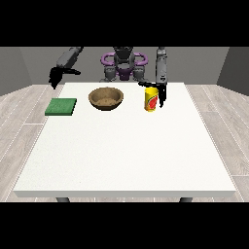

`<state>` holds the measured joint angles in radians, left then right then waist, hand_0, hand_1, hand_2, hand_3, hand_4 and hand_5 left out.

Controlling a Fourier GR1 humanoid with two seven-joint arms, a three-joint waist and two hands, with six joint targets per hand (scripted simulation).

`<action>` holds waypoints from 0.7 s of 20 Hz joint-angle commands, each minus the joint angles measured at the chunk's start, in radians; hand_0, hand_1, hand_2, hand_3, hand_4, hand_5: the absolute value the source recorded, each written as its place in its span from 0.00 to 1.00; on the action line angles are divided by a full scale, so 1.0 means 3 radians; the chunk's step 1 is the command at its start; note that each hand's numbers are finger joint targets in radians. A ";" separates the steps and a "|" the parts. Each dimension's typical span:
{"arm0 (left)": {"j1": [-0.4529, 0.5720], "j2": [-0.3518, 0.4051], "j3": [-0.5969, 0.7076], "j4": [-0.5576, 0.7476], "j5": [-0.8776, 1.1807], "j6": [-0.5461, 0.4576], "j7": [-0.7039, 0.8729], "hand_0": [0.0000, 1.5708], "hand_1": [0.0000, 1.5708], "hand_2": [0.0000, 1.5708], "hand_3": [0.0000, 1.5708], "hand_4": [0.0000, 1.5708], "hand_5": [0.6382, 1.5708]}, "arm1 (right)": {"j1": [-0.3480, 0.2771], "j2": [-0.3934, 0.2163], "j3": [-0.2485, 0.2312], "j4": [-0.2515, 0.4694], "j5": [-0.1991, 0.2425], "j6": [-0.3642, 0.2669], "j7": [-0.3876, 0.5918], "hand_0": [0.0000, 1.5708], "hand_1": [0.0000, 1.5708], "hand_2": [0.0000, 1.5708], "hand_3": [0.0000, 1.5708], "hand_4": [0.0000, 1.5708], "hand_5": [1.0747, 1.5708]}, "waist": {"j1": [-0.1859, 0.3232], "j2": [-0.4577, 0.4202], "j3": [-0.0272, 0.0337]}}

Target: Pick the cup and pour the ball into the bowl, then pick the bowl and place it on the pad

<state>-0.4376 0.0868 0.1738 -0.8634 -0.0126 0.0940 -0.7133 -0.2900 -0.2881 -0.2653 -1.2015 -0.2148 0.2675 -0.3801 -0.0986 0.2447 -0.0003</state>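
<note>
Cup (151,99) — yellow, red-marked, upright beside brown bowl (105,98)

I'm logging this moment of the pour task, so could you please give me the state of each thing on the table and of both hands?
Cup: upright on the table, not lifted.
Bowl: upright on the table, not on the pad.
Pad: flat, nothing on it.
Robot hand at the view's right: right beside the cup.
Robot hand at the view's left: raised, holding nothing.
</note>
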 commanded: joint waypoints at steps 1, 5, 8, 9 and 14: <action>-0.0266 0.0120 0.0080 0.0154 0.0008 0.0036 -0.0021 0.00 0.00 0.00 0.00 0.00 0.64 | -0.0130 -0.0234 -0.0169 0.0338 -0.0106 0.0271 -0.0195 0.00 0.00 0.00 0.00 0.00 0.98 | 0.0024 0.0153 0.0002; -0.0144 0.0259 -0.0058 0.0243 -0.0611 0.0939 -0.0126 0.82 0.82 1.00 1.00 0.51 0.94 | -0.0179 -0.0116 -0.0053 0.0075 -0.0079 0.0178 -0.0120 0.00 0.00 0.00 0.00 0.00 0.98 | -0.0183 0.0200 0.0006; -0.0269 0.0206 0.0008 0.0434 -0.0630 0.1147 -0.0120 0.84 0.84 1.00 1.00 0.53 0.94 | -0.0165 -0.0182 -0.0099 0.0093 -0.0109 0.0237 -0.0149 0.00 0.00 0.00 0.00 0.00 0.97 | -0.0277 0.0256 0.0001; -0.0317 0.0150 0.0034 0.0447 -0.0630 0.1261 -0.0225 0.84 0.84 1.00 1.00 0.54 0.93 | -0.0178 -0.0252 -0.0141 0.0125 -0.0132 0.0300 -0.0190 0.00 0.00 0.00 0.00 0.00 0.97 | -0.0332 0.0374 0.0001; -0.0380 0.0071 -0.0094 0.0573 -0.0798 0.1454 -0.0077 0.86 0.86 1.00 1.00 0.57 0.93 | -0.0286 -0.0453 -0.0300 0.0311 -0.0259 0.0364 -0.0006 0.00 0.00 0.00 0.00 0.00 0.97 | -0.0224 0.0121 0.0002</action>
<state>-0.5452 0.1300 0.1827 -0.7425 -0.1943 0.4668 -0.7772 -0.3545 -0.3905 -0.3255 -1.1490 -0.2679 0.3641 -0.4093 -0.1783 0.3188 0.0054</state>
